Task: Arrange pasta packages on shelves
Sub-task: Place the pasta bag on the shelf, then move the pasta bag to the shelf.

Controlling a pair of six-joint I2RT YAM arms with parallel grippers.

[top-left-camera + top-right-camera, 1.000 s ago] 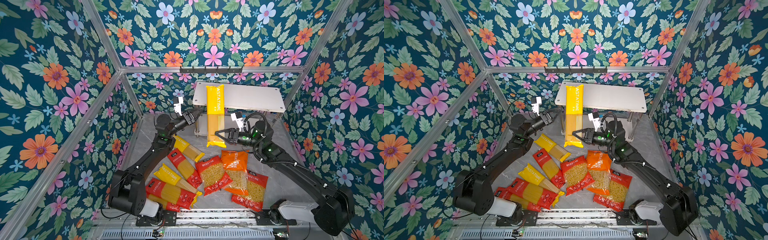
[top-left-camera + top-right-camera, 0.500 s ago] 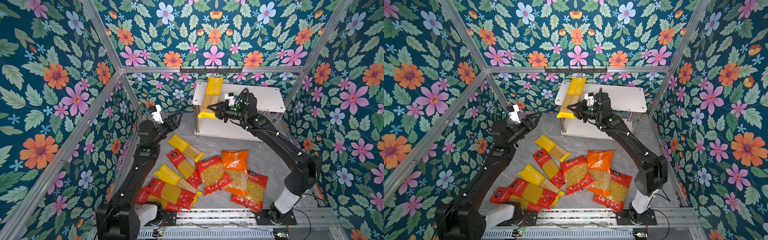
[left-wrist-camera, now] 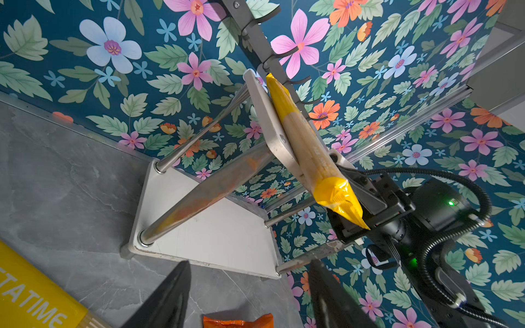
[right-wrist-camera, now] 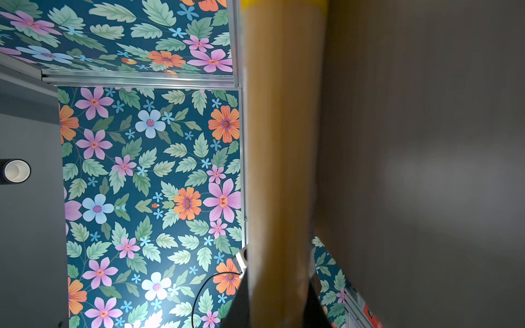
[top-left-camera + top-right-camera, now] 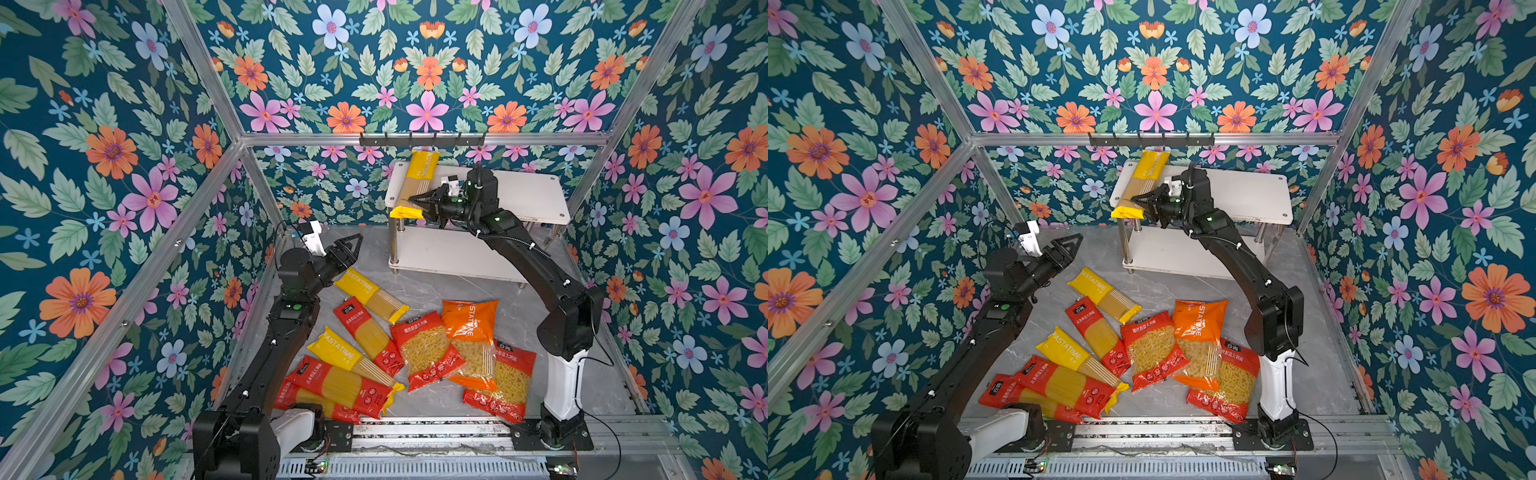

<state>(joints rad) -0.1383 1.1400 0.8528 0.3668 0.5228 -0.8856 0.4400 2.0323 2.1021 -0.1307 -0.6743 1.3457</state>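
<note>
Now raised onto the shelves, the yellow pack, pinched in my right gripper, overhangs the edge beside it and may slide off.

right wrist: held yellow pack blurred, both ends past the frame | shelf board a blurred grey plane | left wrist: left gripper blurred, cut by the edge; orange bag only 1 sliver | top views: lowest red pack half under second red pack
</note>
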